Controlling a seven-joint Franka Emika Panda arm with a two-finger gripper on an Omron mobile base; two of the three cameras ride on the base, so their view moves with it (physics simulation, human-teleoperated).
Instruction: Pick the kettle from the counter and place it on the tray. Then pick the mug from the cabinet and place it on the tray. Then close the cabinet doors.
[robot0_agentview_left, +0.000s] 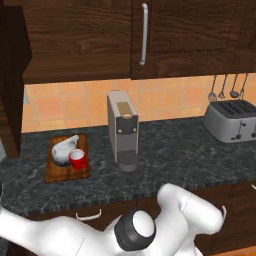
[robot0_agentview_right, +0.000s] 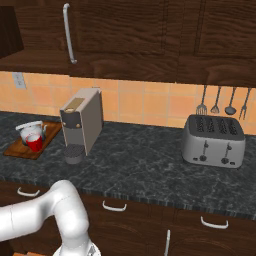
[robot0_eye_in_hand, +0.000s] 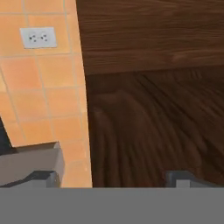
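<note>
The silver-grey kettle (robot0_agentview_left: 63, 149) and the red mug (robot0_agentview_left: 78, 159) sit side by side on the reddish-brown tray (robot0_agentview_left: 56, 174) at the left of the dark counter (robot0_agentview_left: 180, 155). They also appear at the left of the right base view: kettle (robot0_agentview_right: 30, 129), mug (robot0_agentview_right: 34, 143), tray (robot0_agentview_right: 15, 148). Up in the cabinet (robot0_agentview_left: 75, 40), the right door with its silver bar handle (robot0_agentview_left: 144, 34) lies flat, while the left door (robot0_agentview_left: 10, 90) stands swung outward. In the hand view my gripper (robot0_eye_in_hand: 113, 179) is open and holds nothing, close to a dark wood panel (robot0_eye_in_hand: 153, 96).
A grey coffee machine (robot0_agentview_left: 122, 127) stands mid-counter right of the tray. A boxy toaster (robot0_agentview_left: 231, 121) sits at the far right under hanging utensils (robot0_agentview_left: 227, 87). Orange wall tiles with a white outlet (robot0_eye_in_hand: 38, 37) lie left of the wood panel. Drawers run below the counter.
</note>
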